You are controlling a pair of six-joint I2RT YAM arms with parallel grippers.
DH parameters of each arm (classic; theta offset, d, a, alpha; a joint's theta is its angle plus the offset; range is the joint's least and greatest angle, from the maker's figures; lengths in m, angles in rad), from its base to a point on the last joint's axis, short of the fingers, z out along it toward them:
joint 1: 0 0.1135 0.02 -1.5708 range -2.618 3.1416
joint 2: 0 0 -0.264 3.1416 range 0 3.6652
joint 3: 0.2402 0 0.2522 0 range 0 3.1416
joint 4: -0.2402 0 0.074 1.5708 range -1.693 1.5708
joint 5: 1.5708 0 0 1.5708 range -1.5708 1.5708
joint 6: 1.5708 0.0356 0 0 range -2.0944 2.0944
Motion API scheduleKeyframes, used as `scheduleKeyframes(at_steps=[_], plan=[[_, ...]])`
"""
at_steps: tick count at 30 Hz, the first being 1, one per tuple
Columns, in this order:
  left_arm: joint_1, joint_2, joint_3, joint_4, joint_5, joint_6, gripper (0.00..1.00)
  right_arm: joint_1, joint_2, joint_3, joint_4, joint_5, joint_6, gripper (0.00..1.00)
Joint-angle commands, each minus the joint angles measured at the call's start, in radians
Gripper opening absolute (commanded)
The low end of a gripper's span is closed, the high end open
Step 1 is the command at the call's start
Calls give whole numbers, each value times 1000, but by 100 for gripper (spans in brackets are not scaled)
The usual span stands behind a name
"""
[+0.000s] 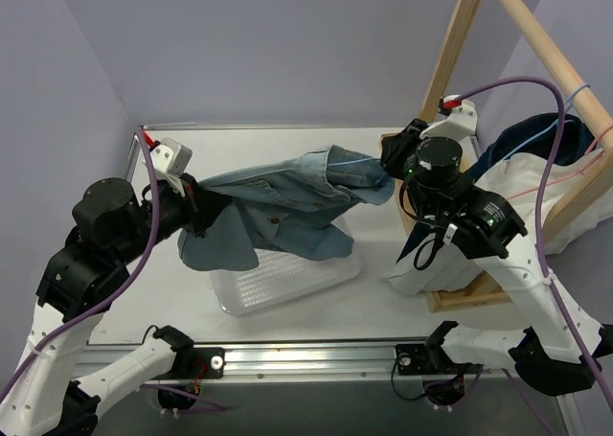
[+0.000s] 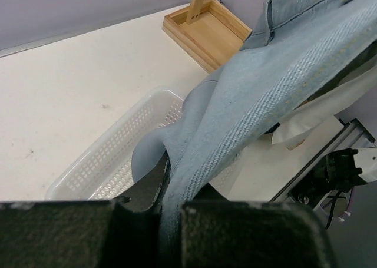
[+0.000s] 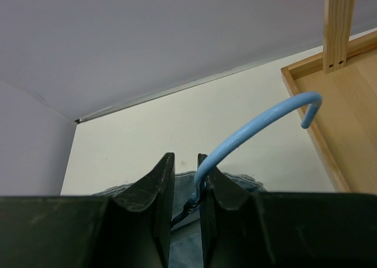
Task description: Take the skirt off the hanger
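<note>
A light blue denim skirt [image 1: 287, 201] hangs stretched in the air over the middle of the white table [image 1: 172, 297], pulled between the two arms. At its 9 o'clock end the left gripper [image 1: 196, 206] is clamped tight on a bunched fold of the denim; the left wrist view shows the cloth pinched between the dark fingers [image 2: 168, 221] and running away towards 1 o'clock. At the skirt's 3 o'clock end the right gripper [image 1: 393, 158] is narrowed onto the neck of a pale blue wire hanger [image 3: 244, 129], whose hook curves up towards 2 o'clock above the waistband. A clear perforated plastic basket [image 1: 278, 283] sits on the table directly under the skirt, at its 6 o'clock, and the hem hangs down over the basket's far rim. A light wooden rack [image 1: 460, 34] stands at the table's 2 o'clock corner, with a white cloth [image 1: 536, 206] and a dark blue garment [image 1: 527, 139] draped on it.
</note>
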Motion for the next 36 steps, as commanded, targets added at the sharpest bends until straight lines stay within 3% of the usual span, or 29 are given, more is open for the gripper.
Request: scheduleKeyframes(at_steps=[1, 10, 21, 25, 30, 36], plan=[[16, -63, 93, 72, -182, -35, 2, -142, -29, -69, -45, 157, -130, 0], [16, -100, 111, 136, -104, -76, 2, -272, 24, -130, 1, 103, -159, 0], [13, -140, 229, 63, -190, -38, 2, -479, 70, -178, 38, -33, -194, 0], [11, -115, 202, 55, -156, -40, 2, -479, 50, -147, 70, -190, -189, 0], [11, 6, 191, 40, -71, -3, 2, -472, 46, -30, 68, -560, -122, 0], [15, 113, 142, 58, 25, -12, 2, -455, 33, 163, 18, -750, -97, 0]])
